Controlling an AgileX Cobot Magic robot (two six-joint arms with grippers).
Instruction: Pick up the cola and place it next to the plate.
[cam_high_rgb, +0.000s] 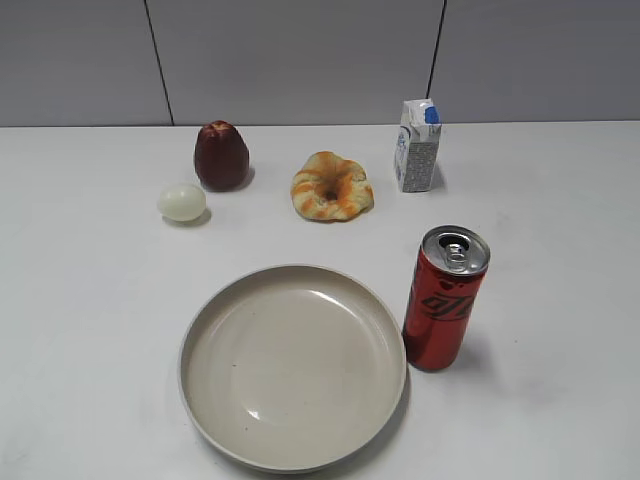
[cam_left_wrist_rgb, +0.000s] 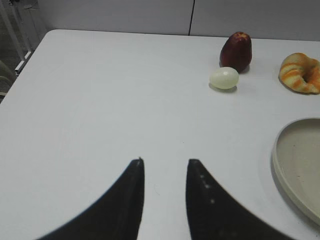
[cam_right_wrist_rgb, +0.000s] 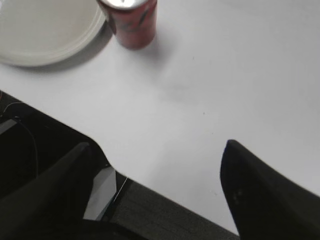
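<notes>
The cola (cam_high_rgb: 443, 300) is a tall slim red can with a silver top. It stands upright on the white table, right beside the right rim of the cream-beige plate (cam_high_rgb: 210, 400). In the right wrist view the cola (cam_right_wrist_rgb: 134, 22) and the plate (cam_right_wrist_rgb: 30, 55) sit at the top left. My right gripper (cam_right_wrist_rgb: 157, 147) is open and empty above the table's front edge, well apart from the can. My left gripper (cam_left_wrist_rgb: 165, 161) is open and empty over bare table left of the plate (cam_left_wrist_rgb: 285, 170). Neither gripper shows in the exterior view.
At the back stand a dark red fruit (cam_high_rgb: 221, 156), a pale egg (cam_high_rgb: 181, 202), a croissant-like pastry (cam_high_rgb: 331, 187) and a small milk carton (cam_high_rgb: 417, 146). The table's front edge (cam_right_wrist_rgb: 165, 195) runs under the right gripper.
</notes>
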